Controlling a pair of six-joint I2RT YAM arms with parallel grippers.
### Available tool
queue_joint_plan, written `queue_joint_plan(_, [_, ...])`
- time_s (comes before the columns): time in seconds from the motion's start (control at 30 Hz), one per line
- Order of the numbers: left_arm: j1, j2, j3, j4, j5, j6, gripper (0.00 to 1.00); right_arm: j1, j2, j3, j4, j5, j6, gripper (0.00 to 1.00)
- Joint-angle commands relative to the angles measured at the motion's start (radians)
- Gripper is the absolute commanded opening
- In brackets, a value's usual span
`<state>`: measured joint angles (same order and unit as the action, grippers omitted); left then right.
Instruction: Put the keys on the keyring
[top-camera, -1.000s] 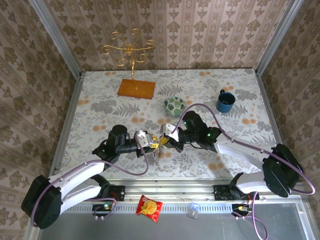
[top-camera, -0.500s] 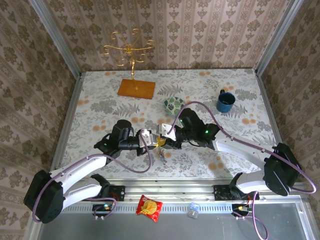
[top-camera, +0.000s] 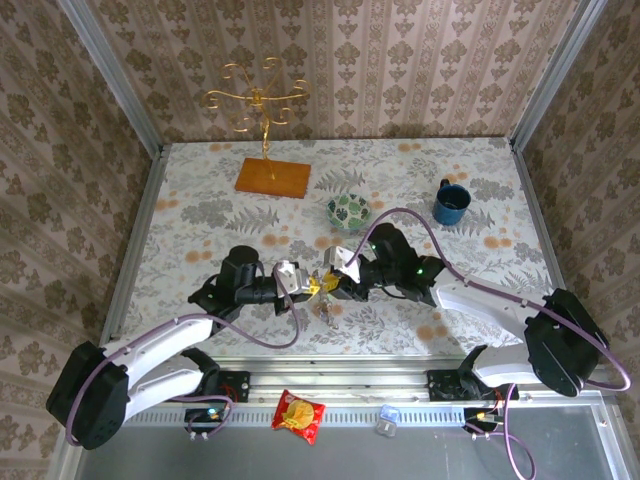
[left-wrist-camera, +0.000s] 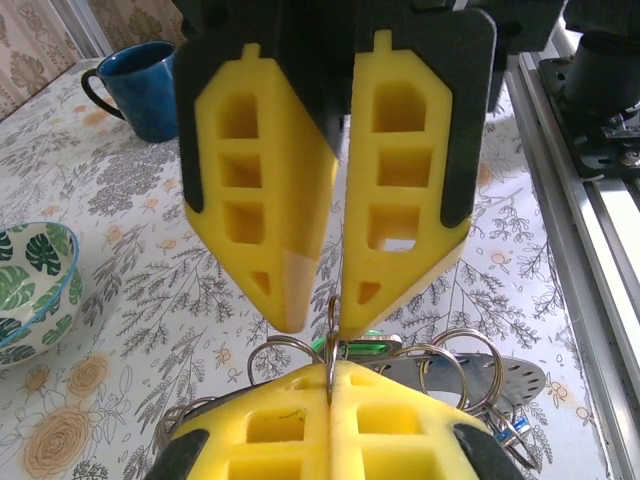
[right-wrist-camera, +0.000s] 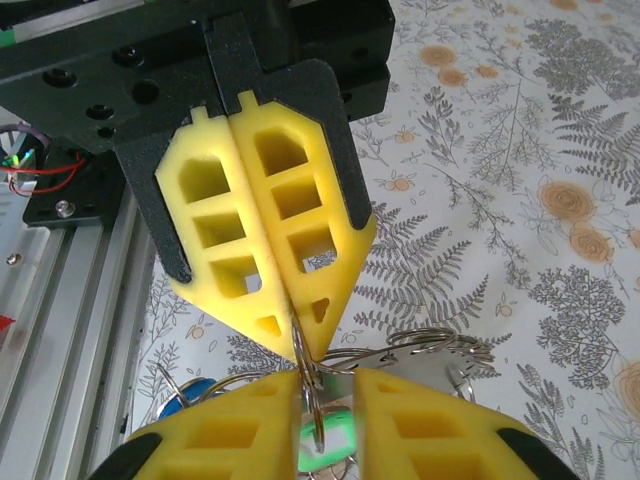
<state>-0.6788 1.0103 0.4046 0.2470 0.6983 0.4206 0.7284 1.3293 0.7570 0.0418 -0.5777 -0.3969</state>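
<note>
My left gripper (left-wrist-camera: 330, 375) is shut on the edge of the thin metal keyring (left-wrist-camera: 333, 318), held upright above the table. Facing it tip to tip, my right gripper (right-wrist-camera: 328, 385) is open, a clear gap between its pads, and the keyring (right-wrist-camera: 312, 375) runs through that gap against the left pad. The green key (right-wrist-camera: 330, 440) hangs just under the fingers and the blue key (right-wrist-camera: 190, 395) lies toward the front. More wire rings (left-wrist-camera: 455, 360) hang in the same bunch. From above, the left gripper (top-camera: 310, 287) and right gripper (top-camera: 331, 282) meet over the bunch (top-camera: 325, 310).
A green-patterned bowl (top-camera: 348, 211) stands just behind the grippers and a blue mug (top-camera: 451, 203) at the right. An orange board (top-camera: 273, 177) and a gold wire stand (top-camera: 258, 105) are at the back. A snack packet (top-camera: 299, 415) lies on the front rail.
The right gripper's jaws have come apart while the left gripper stays shut on the keyring. The right arm shifted slightly left and back again; the bunch still hangs between the tips.
</note>
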Motion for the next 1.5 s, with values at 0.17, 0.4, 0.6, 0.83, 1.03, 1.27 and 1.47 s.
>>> queue_joint_plan(0.17, [0.008, -0.006, -0.024, 0.130, 0.033, -0.070, 0.00, 0.001, 0.040, 0.014, 0.038, -0.064, 0.020, 0.20])
queue_joint_plan(0.4, [0.013, -0.013, -0.026, 0.121, 0.017, -0.077, 0.04, 0.002, 0.045, 0.043, -0.005, -0.066, -0.013, 0.00])
queue_joint_plan(0.6, [0.013, -0.029, 0.028, -0.048, -0.028, 0.007, 0.22, 0.017, 0.032, 0.113, -0.158, -0.030, -0.109, 0.00])
queue_joint_plan(0.83, [0.008, -0.006, 0.095, -0.179, -0.011, 0.072, 0.15, 0.067, 0.091, 0.237, -0.354, 0.035, -0.228, 0.00])
queue_joint_plan(1.03, [0.008, -0.004, 0.116, -0.222, 0.001, 0.104, 0.00, 0.082, 0.102, 0.280, -0.378, 0.050, -0.239, 0.01])
queue_joint_plan(1.27, [0.008, -0.021, 0.067, -0.127, 0.020, 0.063, 0.00, 0.029, 0.070, 0.145, -0.224, 0.031, -0.114, 0.24])
queue_joint_plan(1.47, [0.008, -0.027, 0.052, -0.117, 0.015, 0.059, 0.00, 0.027, 0.070, 0.105, -0.194, 0.031, -0.084, 0.21])
